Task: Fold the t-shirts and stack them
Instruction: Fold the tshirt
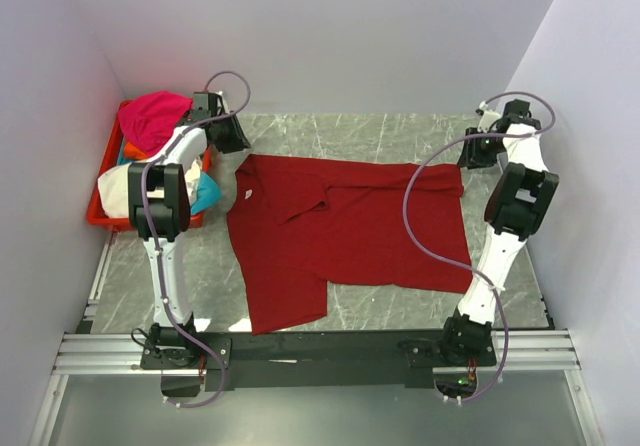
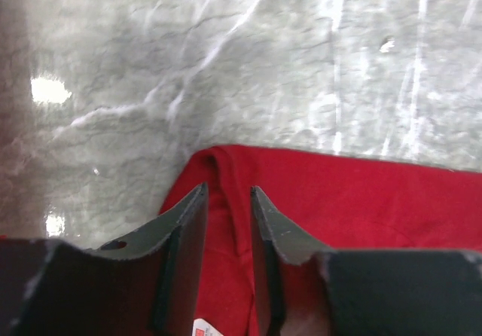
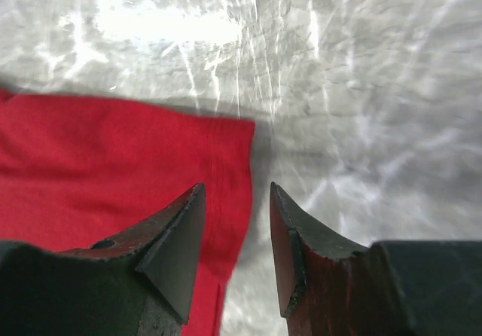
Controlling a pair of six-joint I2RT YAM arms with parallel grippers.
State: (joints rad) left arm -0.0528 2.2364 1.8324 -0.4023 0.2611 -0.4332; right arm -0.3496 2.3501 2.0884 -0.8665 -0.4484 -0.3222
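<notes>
Marble tabletop [image 1: 400, 136] seen from above holds a red crate [image 1: 98, 216] of heaped t-shirts [image 1: 155, 118] at ten o'clock and the dark red t-shirt [image 1: 340, 231] spread flat centrally, while the wrist views show the left gripper [image 2: 227, 189] and right gripper [image 3: 237, 189] with jaws parted over its far corners.

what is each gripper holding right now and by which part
Nothing is held. Both stand open: the left gripper over one far corner of the red shirt, the right gripper over the other, and the shirt lies flat on the table.
</notes>
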